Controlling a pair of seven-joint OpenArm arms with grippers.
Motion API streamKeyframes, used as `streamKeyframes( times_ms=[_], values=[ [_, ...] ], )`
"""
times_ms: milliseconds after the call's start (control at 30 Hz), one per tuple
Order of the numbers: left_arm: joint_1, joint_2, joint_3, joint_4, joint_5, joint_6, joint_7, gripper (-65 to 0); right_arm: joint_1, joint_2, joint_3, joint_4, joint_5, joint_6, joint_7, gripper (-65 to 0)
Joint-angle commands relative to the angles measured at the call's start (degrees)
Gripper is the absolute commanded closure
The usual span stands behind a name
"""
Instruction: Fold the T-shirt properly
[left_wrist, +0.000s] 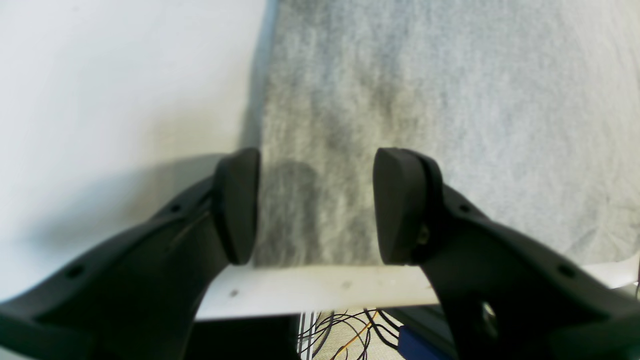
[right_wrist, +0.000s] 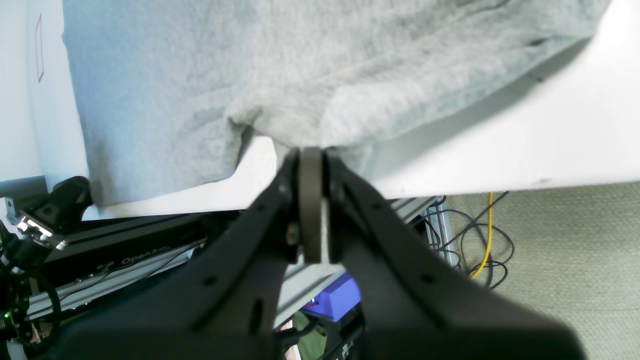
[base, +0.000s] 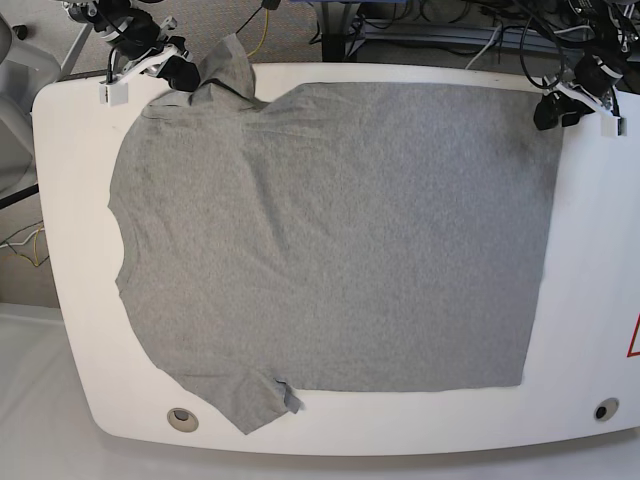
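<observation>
the t-shirt (base: 330, 240) lies spread nearly flat over the white table (base: 590, 300), covering most of its width. in the base view its neck and shoulders run along the table's left edge and its hem along the right. one sleeve reaches toward the near left corner, its tip slightly curled. the other sleeve (base: 225, 68) sits at the far left corner and is lifted off the surface.

the right gripper (right_wrist: 311, 152) is at that far left corner, clenched tight on the sleeve's edge; the wrist view shows grey cloth bunched and drawn to a point between the pressed-together fingers, at the table's rim. the left gripper (left_wrist: 315, 205) hovers at the far right corner with its fingers (left_wrist: 239, 205) spread wide, one over bare table and one over the hem corner of the shirt. nothing is between them, and whether the tips touch the cloth i cannot tell.

judging by this, the work is at the very start of the first fold: one far corner is secured, the other is only lined up.

the next move probably calls for the left gripper to drop onto the hem corner and close on the fabric there. ideally it takes both layers, so the two arms can carry the far edge toward the near edge together. uneven lift would skew the fold, since the sleeve side is already raised.
</observation>
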Motion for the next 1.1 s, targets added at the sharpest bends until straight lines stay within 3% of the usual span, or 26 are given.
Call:
streamKeyframes(
  times_ms=[0,633,733,867,933,1067],
  values=[
    [0.38,1.01,0.15,0.45,0.88,-0.03,1.44,-33.0,-0.42,0.51,0.41,0.85,1.14,0.54,0.74,-0.4],
    [0.38,2.85,1.91,0.81,0.79,-0.03,1.44,-32.3,-0.51,0.51,0.41,0.85,1.14,0.54,0.74,-0.4],
    [0.56,2.85,1.82,0.81,0.62,-0.03,1.44,-26.6,-0.51,0.51,0.41,0.85,1.14,0.54,0.74,-0.4],
    [0.56,2.76,1.82,0.81,0.71,-0.03,1.61,-7.4,-0.51,0.51,0.41,0.85,1.14,0.54,0.74,-0.4],
    [0.56,2.76,1.91,0.81,0.79,-0.03,1.70,-1.0,-0.51,0.51,0.41,0.85,1.14,0.54,0.74,-0.4],
    [0.64,2.76,1.82,0.81,0.79,-0.03,1.79,-2.3,-0.51,0.51,0.41,0.85,1.14,0.54,0.74,-0.4]
  ],
)
